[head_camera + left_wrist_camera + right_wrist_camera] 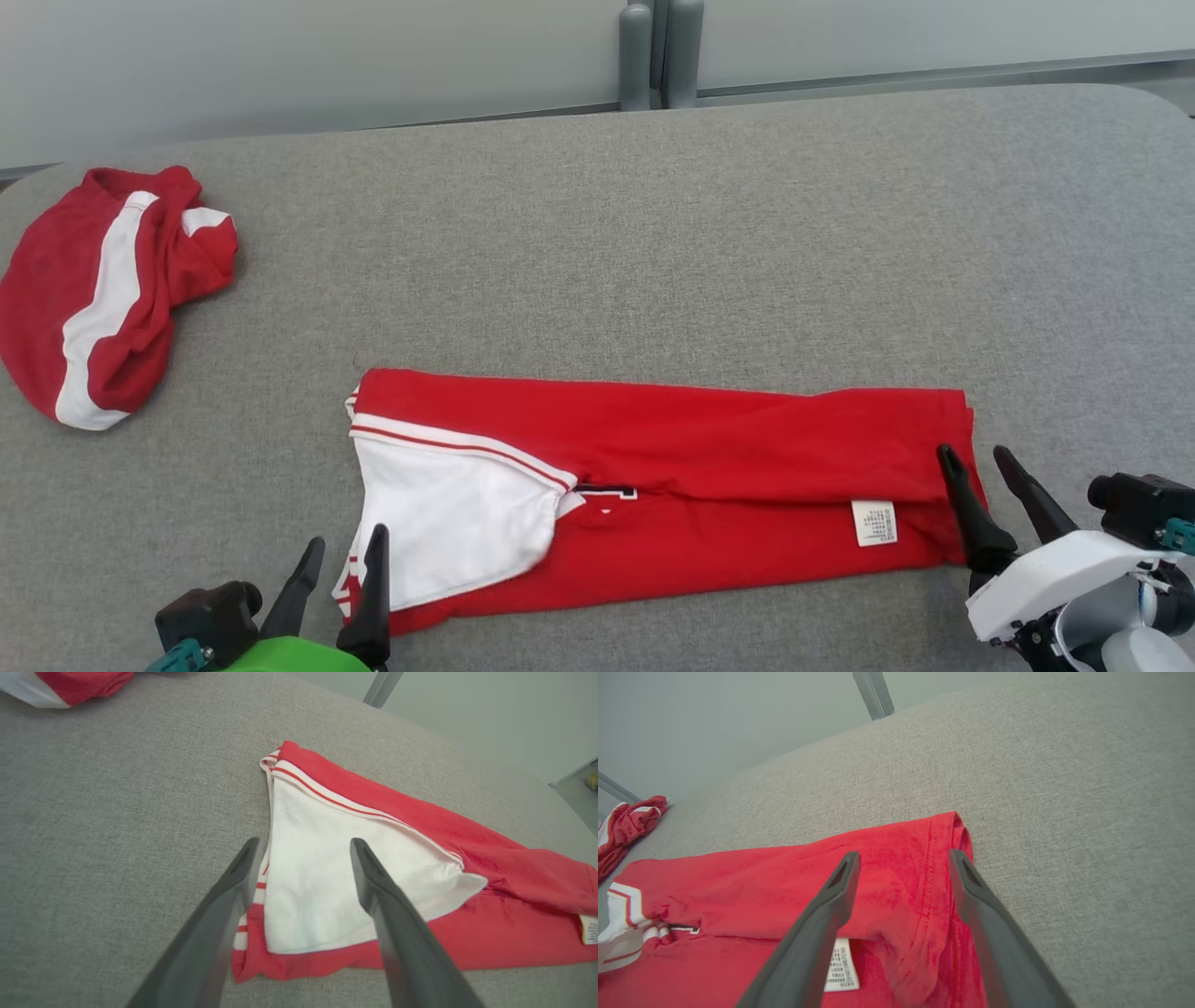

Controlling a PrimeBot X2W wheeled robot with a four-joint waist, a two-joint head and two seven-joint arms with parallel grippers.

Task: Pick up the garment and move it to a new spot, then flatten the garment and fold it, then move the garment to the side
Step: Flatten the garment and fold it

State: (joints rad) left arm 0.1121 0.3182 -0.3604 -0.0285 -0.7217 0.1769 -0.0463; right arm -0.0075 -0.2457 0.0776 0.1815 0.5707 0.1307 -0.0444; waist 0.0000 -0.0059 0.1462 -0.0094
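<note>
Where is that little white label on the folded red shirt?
In the head view the white label lies on the folded red garment, near its right end, just left of the open right gripper.

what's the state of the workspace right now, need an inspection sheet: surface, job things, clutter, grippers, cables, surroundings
surface: grey fabric-covered table, flat.
job's things: red garment lying folded into a long strip near the front edge; white panel at its left end, care label near its right end.
clutter: second red and white garment bunched up at the far left.
grippers: left gripper open over the strip's left end; right gripper open over its right end; neither grips cloth.
cables: nothing seen on the table.
surroundings: pale wall behind; grey posts at the far edge.
</note>
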